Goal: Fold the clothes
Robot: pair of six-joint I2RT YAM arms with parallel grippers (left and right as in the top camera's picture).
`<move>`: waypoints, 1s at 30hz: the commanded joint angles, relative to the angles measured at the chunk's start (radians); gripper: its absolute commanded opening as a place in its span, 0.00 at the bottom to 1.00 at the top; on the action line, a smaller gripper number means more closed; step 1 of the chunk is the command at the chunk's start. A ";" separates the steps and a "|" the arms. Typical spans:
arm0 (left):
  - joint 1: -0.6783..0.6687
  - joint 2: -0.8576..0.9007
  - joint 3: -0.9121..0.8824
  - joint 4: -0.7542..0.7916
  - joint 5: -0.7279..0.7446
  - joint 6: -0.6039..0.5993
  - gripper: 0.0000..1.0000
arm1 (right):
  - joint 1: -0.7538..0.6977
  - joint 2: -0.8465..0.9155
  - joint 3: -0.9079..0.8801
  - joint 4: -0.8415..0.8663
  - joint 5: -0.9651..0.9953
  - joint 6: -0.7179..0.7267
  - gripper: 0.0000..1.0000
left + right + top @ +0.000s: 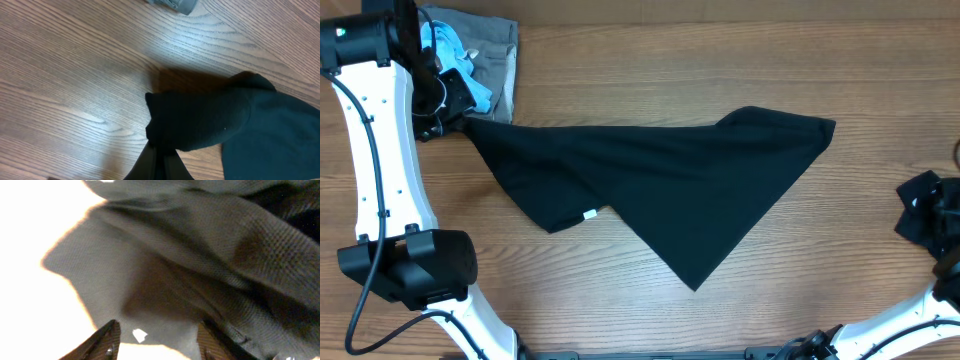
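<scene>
One black T-shirt [660,180] lies spread on the wooden worktop [720,60]. It is folded into a rough triangle, with one tip pointing toward the arm bases. A small white label [589,214] shows at the fold on the T-shirt's lower left.

The T-shirt's far-left corner is stretched to a narrow tip. The left fingers [155,167] are pressed fully together on that corner, and the wrist view shows black fabric pinched between them.

Just beside that same corner lies a grey folded garment [498,55], with a light blue shirt [445,45] bunched on top of it.

Well apart from the T-shirt's right tip, at the right edge of the overhead view, are the right fingers [106,342]. They stand partly open, with a clear gap between them and nothing clamped. Dark cloth [225,255] fills their wrist view, close in front of them. Whether it touches either finger cannot be told.
</scene>
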 commanded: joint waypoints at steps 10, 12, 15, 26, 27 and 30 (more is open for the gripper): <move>-0.061 0.011 0.000 -0.002 0.026 -0.003 0.05 | 0.203 -0.215 0.371 -0.312 -0.208 -0.189 0.84; -0.072 0.011 0.000 -0.002 0.054 -0.003 0.05 | 0.266 -0.274 0.371 -0.408 -0.270 -0.249 0.84; -0.080 0.011 0.000 -0.002 0.059 -0.003 0.05 | 0.351 -0.322 0.368 -0.531 -0.266 -0.322 0.84; -0.099 0.011 0.000 -0.002 0.088 -0.003 0.06 | 0.670 -0.520 0.320 -0.748 -0.210 -0.385 0.77; -0.099 0.011 0.000 -0.002 0.094 -0.003 0.06 | 0.691 -0.547 0.293 -0.747 -0.187 -0.365 0.78; -0.100 0.011 0.000 -0.002 0.098 -0.003 0.05 | 0.769 -0.645 0.171 -0.742 -0.137 -0.307 0.79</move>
